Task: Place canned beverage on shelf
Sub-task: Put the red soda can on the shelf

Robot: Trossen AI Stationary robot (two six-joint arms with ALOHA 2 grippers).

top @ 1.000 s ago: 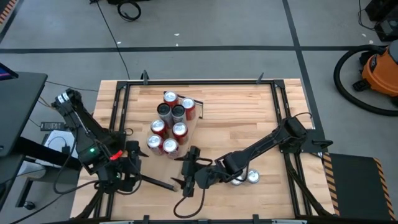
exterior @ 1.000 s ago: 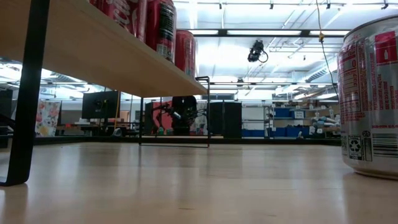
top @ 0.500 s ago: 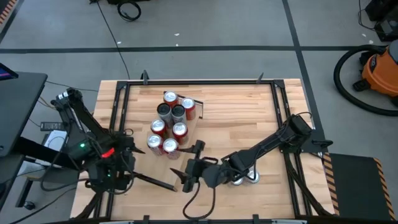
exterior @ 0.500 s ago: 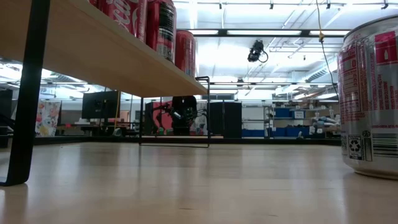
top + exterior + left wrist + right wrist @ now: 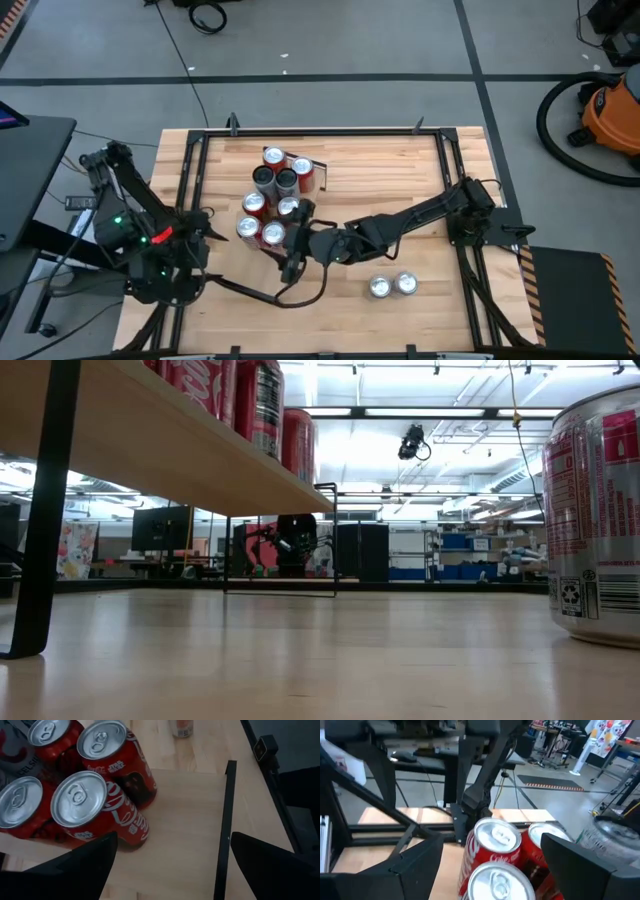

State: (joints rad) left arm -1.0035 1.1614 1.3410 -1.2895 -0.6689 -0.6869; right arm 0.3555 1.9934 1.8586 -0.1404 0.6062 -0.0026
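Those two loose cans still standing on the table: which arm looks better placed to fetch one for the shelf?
The right. Its gripper is open beside the shelf cans, and its arm reaches over the side where the two cans stand. The left gripper sits at the table's far left edge.

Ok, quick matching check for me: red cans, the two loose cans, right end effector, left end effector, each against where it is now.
1. red cans
2. two loose cans
3. right end effector
4. left end effector

A. open, left of the shelf
B. standing on the shelf
C. open, right of the shelf's near end
D. on the bare tabletop, off the shelf

Pairs: 1-B, 2-D, 3-C, 4-A.
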